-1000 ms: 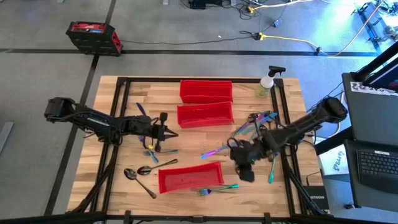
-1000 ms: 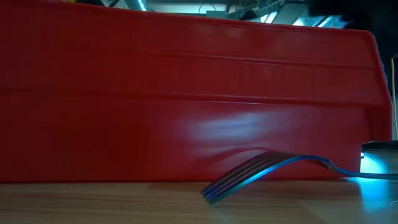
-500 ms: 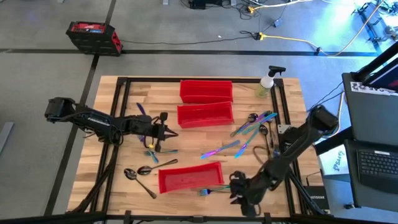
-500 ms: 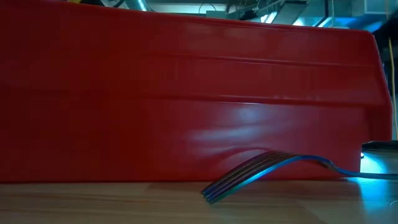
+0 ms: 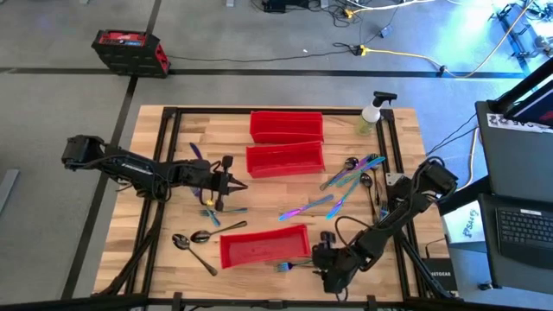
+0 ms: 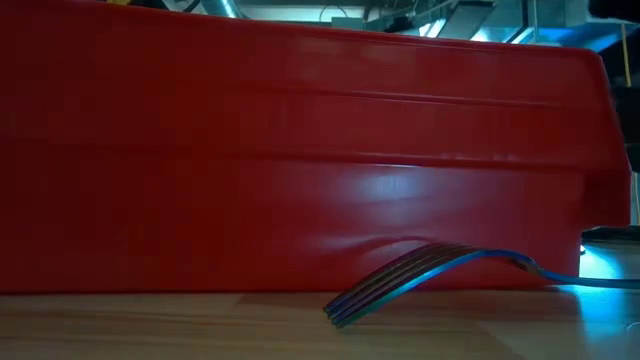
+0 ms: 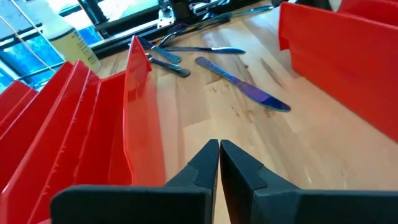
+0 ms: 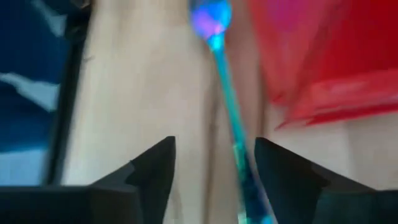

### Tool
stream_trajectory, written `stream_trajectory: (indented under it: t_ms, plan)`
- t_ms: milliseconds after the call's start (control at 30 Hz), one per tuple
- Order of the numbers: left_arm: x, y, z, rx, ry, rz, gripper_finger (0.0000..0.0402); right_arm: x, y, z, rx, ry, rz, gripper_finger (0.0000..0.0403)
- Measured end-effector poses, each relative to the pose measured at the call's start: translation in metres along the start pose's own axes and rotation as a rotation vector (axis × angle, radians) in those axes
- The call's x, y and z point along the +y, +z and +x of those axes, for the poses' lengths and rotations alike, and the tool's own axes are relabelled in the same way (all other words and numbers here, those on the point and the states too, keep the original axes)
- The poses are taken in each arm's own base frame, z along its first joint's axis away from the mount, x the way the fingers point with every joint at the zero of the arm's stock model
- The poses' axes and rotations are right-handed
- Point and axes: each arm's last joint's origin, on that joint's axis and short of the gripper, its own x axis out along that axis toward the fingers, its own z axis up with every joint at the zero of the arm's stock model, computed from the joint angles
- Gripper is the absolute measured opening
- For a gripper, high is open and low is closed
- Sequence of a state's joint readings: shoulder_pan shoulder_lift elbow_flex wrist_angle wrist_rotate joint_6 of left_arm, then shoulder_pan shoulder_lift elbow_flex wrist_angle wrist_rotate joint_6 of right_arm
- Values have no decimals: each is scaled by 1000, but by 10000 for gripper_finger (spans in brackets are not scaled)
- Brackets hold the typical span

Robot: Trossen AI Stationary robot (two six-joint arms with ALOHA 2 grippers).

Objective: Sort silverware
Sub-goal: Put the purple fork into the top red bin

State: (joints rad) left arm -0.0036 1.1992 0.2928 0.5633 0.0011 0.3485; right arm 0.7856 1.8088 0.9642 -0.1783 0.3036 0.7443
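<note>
Right gripper (image 5: 327,269) low at near red bin (image 5: 263,246)'s right end, arm folded back across desk (image 5: 173,186) edge; jaws open, astride teal fork (image 8: 231,134) lying beside that bin. Left gripper (image 5: 235,184) left of middle red bin (image 5: 285,159), arm stretched flat, jaws closed, empty. Other silverware (image 5: 346,181) scattered right of middle bin.
</note>
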Motion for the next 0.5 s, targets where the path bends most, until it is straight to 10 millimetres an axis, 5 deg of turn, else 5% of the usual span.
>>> stream_trajectory:
  t_ms: [500]
  plan:
    - [-1,0,0,-6,-21,0,1,-4,-12,18,32,-66,-65,179]
